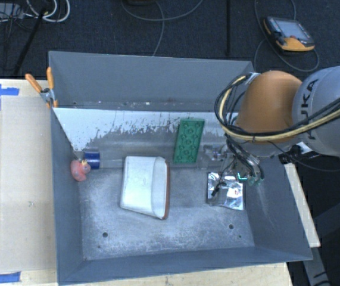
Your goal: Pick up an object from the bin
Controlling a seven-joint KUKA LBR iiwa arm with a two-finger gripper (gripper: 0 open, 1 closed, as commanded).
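A crumpled silvery foil wrapper (228, 193) is lying on the floor of the grey bin (146, 82), in its right half and near the right wall. Its upper edge is being covered by the end effector (236, 173), which is hanging directly over it, so the wrapper's full outline is being hidden. The visible part is looking roughly as wide as it is long. A long axis is hard to make out, and no clear pointing direction is being shown. Dark patches and glints are being seen on its surface, but no print can be read.

Whether the end effector is open or closed cannot be told, since its tip is being lost among dark linkage and the shine of the foil. Contact with the wrapper cannot be confirmed either. The wrist above is being hidden by an orange cover (268, 100) ringed by looped cables (229, 109).

Just left of the end effector, a green studded block (188, 140) is being propped against the back wall, with its long axis running up the wall. Further left, a white tub (144, 185) with a brown rim is lying on its side. A small pink and blue toy (83, 165) is lying well apart, beside the left wall.
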